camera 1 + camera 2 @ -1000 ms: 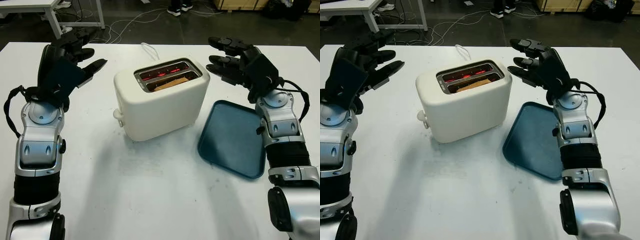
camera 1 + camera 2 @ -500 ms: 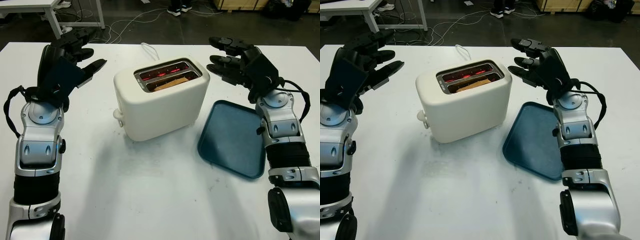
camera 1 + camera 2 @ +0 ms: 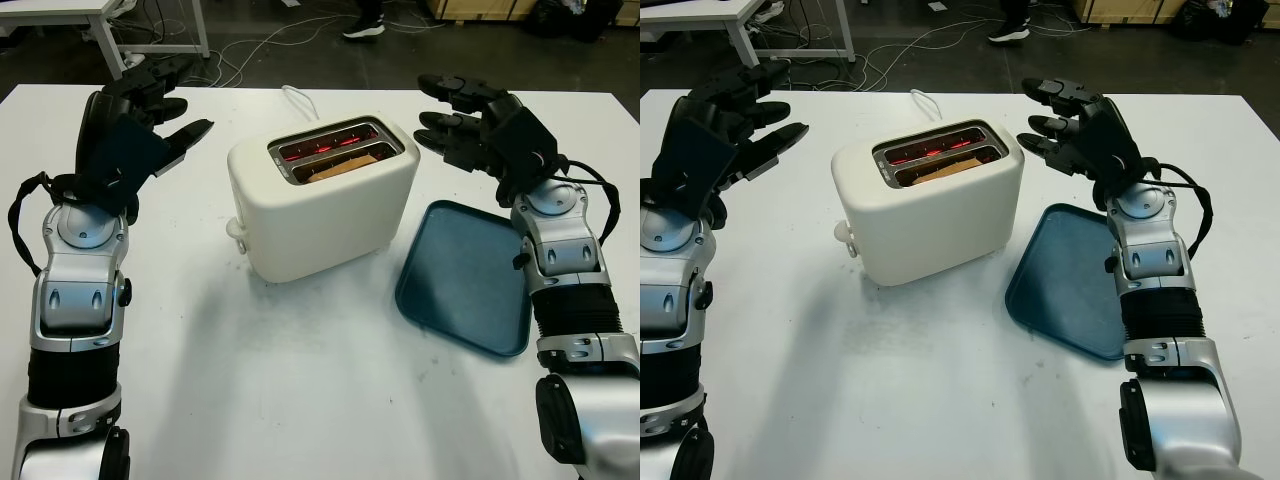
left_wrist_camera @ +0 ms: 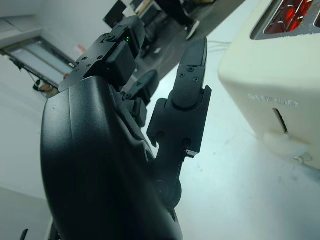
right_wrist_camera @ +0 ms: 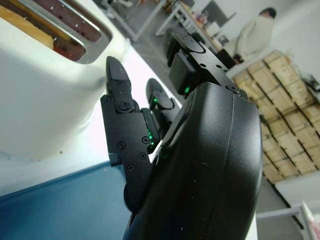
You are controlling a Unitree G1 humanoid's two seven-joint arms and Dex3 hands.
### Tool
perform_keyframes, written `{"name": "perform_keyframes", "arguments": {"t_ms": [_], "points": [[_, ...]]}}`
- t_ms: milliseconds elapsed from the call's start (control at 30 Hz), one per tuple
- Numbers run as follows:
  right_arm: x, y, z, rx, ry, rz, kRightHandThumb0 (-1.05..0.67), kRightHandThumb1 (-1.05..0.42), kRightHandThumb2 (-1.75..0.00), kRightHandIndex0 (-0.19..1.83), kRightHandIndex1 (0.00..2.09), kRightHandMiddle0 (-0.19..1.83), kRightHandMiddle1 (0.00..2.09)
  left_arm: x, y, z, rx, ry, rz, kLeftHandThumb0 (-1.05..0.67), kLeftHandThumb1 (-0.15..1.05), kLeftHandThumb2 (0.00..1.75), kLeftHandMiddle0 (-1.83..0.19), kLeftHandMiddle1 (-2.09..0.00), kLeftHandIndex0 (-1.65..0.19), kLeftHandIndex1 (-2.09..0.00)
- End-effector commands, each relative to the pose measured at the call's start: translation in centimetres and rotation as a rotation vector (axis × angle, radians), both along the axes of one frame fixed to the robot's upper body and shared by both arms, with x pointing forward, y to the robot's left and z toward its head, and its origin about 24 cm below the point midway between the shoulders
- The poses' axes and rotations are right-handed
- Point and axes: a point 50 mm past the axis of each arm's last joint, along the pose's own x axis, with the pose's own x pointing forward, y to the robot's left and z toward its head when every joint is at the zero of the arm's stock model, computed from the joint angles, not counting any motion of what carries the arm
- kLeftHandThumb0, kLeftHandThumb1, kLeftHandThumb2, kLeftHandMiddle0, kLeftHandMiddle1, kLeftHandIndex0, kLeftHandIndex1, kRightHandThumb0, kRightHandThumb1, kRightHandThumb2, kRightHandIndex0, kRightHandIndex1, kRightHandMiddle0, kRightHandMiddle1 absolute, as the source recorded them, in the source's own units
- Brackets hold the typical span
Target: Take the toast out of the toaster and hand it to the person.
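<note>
A cream toaster stands in the middle of the white table, its slots glowing red. A slice of toast sits low in the near slot, just its brown top edge showing. My left hand is raised open to the left of the toaster, well apart from it. On the other side my right hand is open too, held a short way off the toaster's upper right corner. Neither hand holds anything.
A dark blue tray lies flat on the table to the right of the toaster, below my right hand. The toaster's white cord runs off the far edge. A person's shoe is on the floor beyond the table.
Both hands and the toaster stay put. The person's feet beyond the table have shifted.
</note>
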Motion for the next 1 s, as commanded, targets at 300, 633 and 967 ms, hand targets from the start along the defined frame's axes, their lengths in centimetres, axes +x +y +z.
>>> {"name": "perform_keyframes", "arguments": {"t_ms": [300, 633, 967], "points": [[0.17, 0.4, 0.79, 0.005, -0.015, 0.014, -0.16, -0.92, -0.12, 0.59, 0.0, 0.54, 0.0, 0.04, 0.03, 0.65, 0.021, -0.034, -0.011, -0.33, 0.92, 0.07, -0.31, -0.67, -0.59, -0.02], [0.13, 0.3, 0.75, 0.008, -0.008, 0.011, -0.17, -0.92, -0.11, 0.6, 0.01, 0.54, 0.01, 0.07, -0.04, 0.58, 0.02, -0.034, -0.014, -0.32, 0.92, 0.08, -0.3, -0.68, -0.58, -0.01], [0.16, 0.3, 0.72, 0.011, -0.013, 0.013, -0.16, -0.92, -0.12, 0.59, 0.0, 0.53, 0.0, -0.02, -0.07, 0.42, 0.004, -0.024, -0.012, -0.33, 0.92, 0.09, -0.28, -0.7, -0.57, -0.01]]}}
